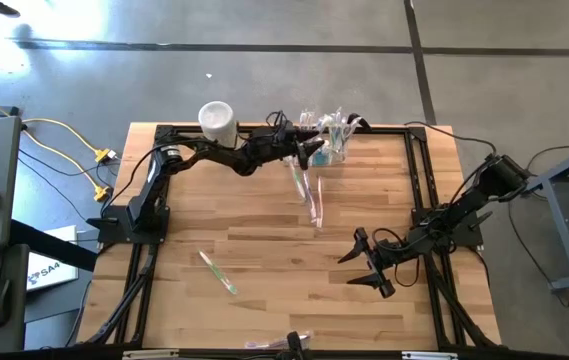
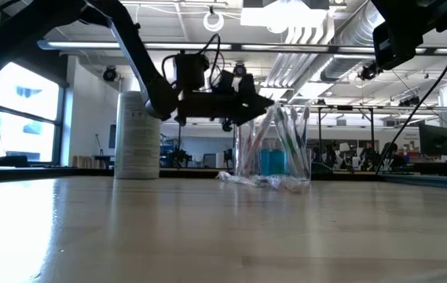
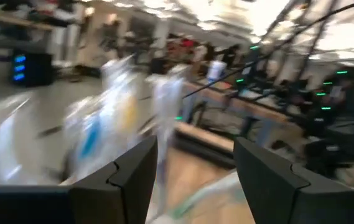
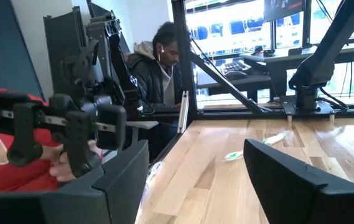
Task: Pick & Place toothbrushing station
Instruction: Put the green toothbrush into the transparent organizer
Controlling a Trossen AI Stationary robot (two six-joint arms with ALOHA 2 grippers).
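Light came from overhead ceiling fixtures (image 2: 286, 16) and tall windows (image 2: 19, 102) at nine o'clock in the low view. Glare washed the near table (image 2: 207, 228) there. The left wrist view was heavily motion-blurred throughout. The high view was evenly lit, with soft shadows.

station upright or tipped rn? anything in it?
Upright. In the low view the toothbrushing station stands flat on the table, with toothbrushes sticking up from it.
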